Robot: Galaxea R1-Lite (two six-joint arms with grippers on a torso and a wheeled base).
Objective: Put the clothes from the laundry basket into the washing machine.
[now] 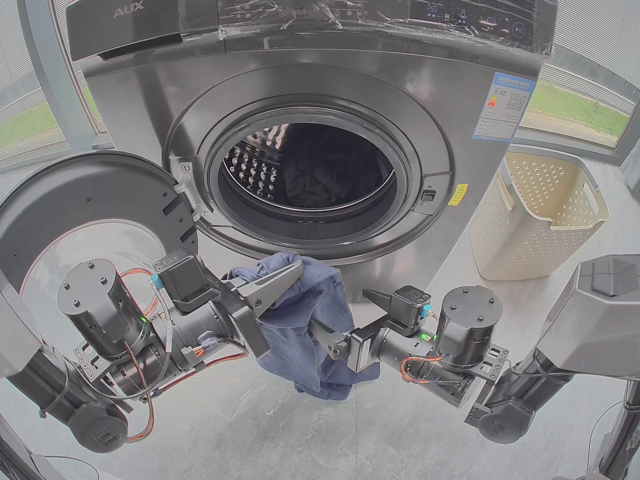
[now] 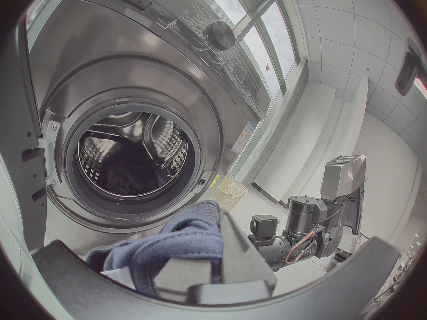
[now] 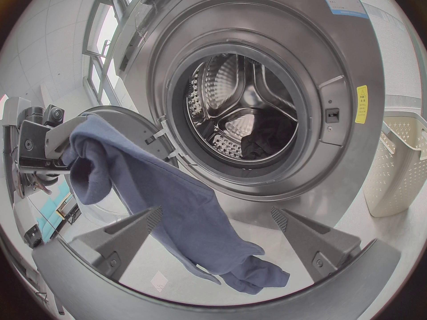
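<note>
Soft navy knit garment [image 1: 313,348] hanging in folds at 6 o'clock below the drum opening [image 1: 267,215], its top clenched by the left gripper [image 1: 287,278]. The right gripper [image 3: 215,212], at the cloth's 3 o'clock, is spread wide and grasps nothing. Brushed grey washing machine [image 1: 133,101] with dark clothes [image 1: 327,168] in the perforated steel drum; blue-and-white label [image 1: 505,107] and yellow sticker [image 1: 458,195] on the front. Perforated cream plastic laundry basket [image 1: 533,235] at 4 o'clock.

a laundry corner in a bright, tiled room: a grey front-loading washing machine [image 1: 320,81] with its round door [image 1: 87,201] swung open, a cream perforated laundry basket [image 1: 533,228] beside it on a grey stone-look floor [image 1: 280,428], plain white walls [image 2: 356,36], and big windows [image 2: 282,34] looking onto grass.
</note>
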